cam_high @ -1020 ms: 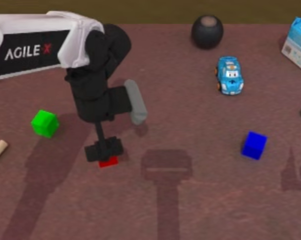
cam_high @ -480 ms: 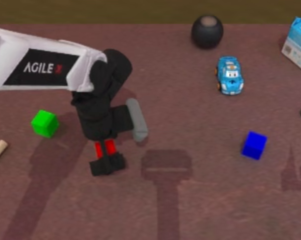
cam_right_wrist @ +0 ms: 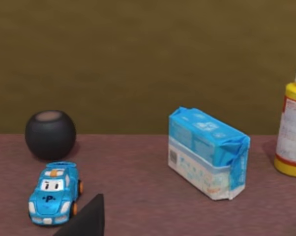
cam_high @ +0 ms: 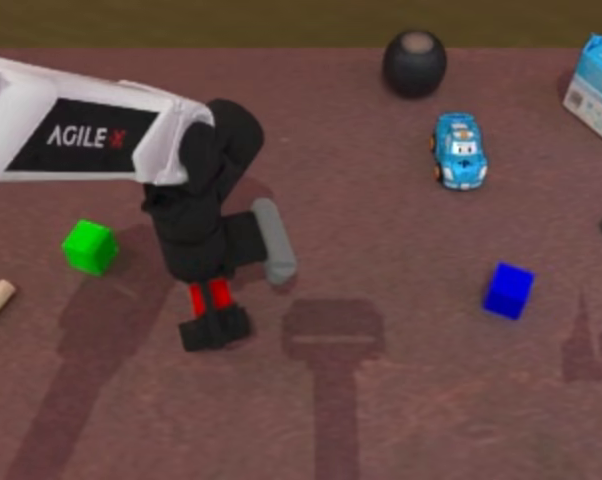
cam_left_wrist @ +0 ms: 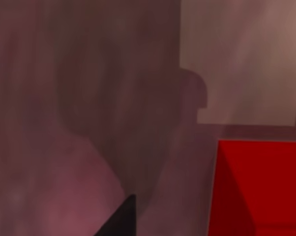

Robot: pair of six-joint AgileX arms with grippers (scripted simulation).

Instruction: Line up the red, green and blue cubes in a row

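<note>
The left arm is reaching in from the table's left, wrist bent downward, its gripper (cam_high: 213, 328) pointing down near the table's middle — fingers open at the red cube (cam_high: 209, 296). The right arm is sitting out of the top view — only one dark fingertip (cam_right_wrist: 86, 219) is showing.

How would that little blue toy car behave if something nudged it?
The toy car sits on small wheels, so it would probably roll rather than slide. Its rounded, glossy-looking body could be awkward to pinch. It looks squat, so tipping seems unlikely.
</note>
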